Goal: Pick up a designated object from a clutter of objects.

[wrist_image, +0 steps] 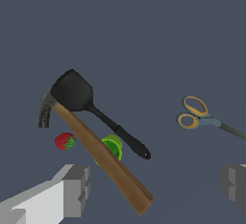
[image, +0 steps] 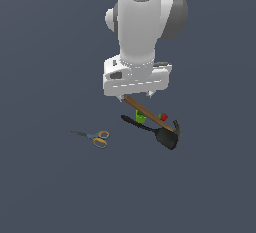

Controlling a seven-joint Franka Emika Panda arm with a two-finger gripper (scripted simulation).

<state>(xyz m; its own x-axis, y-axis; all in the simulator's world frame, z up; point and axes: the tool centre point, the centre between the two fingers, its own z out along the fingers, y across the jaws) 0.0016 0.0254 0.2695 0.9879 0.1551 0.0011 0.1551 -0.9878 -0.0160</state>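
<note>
Tool point(wrist_image: 154, 187), fingers spread and empty, hung above claw hammer point(wrist_image: 93, 146) lying on table point(image: 50, 187); grasp and lift remained undone.

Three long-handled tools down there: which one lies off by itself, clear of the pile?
The scissors, with orange finger loops. They lie apart toward the exterior view's left, while the wooden-handled hammer and black spatula cross each other.

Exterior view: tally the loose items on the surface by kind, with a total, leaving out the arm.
Hammer: 1
Spatula: 1
Scissors: 1
Green cup: 1
Strawberry: 1
Total: 5
</note>
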